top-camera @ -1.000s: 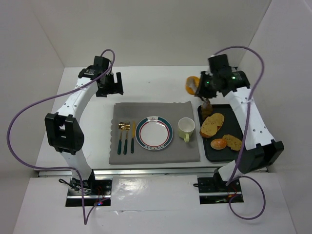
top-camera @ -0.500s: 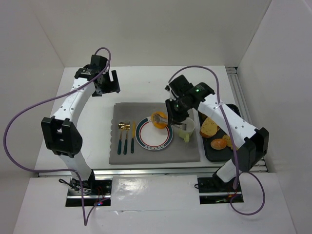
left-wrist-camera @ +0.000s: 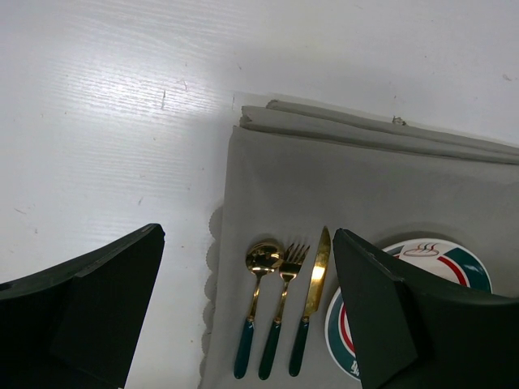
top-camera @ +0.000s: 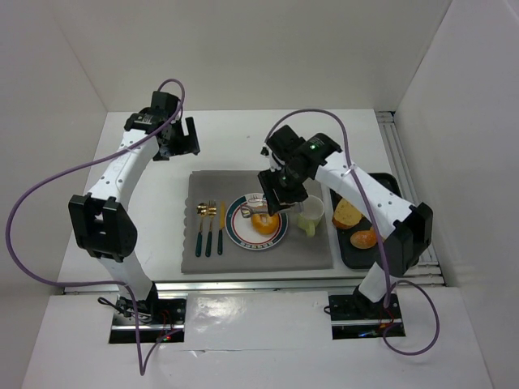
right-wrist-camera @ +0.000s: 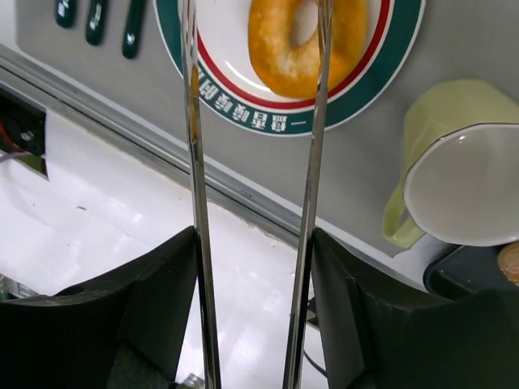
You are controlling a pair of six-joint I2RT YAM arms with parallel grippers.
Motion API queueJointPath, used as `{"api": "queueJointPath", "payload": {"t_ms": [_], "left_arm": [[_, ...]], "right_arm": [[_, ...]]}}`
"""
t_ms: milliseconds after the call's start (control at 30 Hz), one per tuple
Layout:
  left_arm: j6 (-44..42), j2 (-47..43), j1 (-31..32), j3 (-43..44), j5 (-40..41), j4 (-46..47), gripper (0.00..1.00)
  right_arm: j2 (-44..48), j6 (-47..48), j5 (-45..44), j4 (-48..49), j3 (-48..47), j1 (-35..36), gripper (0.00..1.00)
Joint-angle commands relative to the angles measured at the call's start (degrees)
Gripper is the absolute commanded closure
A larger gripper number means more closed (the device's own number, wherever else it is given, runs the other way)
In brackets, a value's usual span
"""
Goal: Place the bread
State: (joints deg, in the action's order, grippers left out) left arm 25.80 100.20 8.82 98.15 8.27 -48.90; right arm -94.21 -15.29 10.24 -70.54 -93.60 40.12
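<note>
The bread (top-camera: 263, 222) is a glossy orange-golden ring and lies on the white plate with a teal and red rim (top-camera: 241, 232), right of its middle. In the right wrist view the bread (right-wrist-camera: 304, 40) lies on the plate (right-wrist-camera: 243, 113) at the top edge. My right gripper (top-camera: 276, 191) hovers over the plate and grips metal tongs (right-wrist-camera: 195, 203). The tong arms are spread: one crosses the bread's right side, the other stands clear of its left edge. My left gripper (top-camera: 180, 142) is open and empty over the table behind the mat's far left corner.
A grey mat (top-camera: 308, 251) carries the plate, a pale green cup (top-camera: 310, 212) right of it, and a gold spoon, fork and knife (top-camera: 209, 227) left of it. A black tray (top-camera: 345, 253) at the right holds a brown slice (top-camera: 347, 212) and an oval roll (top-camera: 364, 239).
My right arm carried the bread from behind the tray to the plate and lowered it there. The tongs now stand spread. The left arm has barely moved.
</note>
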Motion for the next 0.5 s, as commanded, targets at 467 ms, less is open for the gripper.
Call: {"api": "queueJointPath", "payload": {"t_ms": [467], "left_arm": [[-0.9, -0.3, -0.2, 3.0, -2.1, -0.1, 0.01]], "right_arm": [[-8.3, -1.6, -26.8, 27.5, -10.2, -13.9, 0.41]]}}
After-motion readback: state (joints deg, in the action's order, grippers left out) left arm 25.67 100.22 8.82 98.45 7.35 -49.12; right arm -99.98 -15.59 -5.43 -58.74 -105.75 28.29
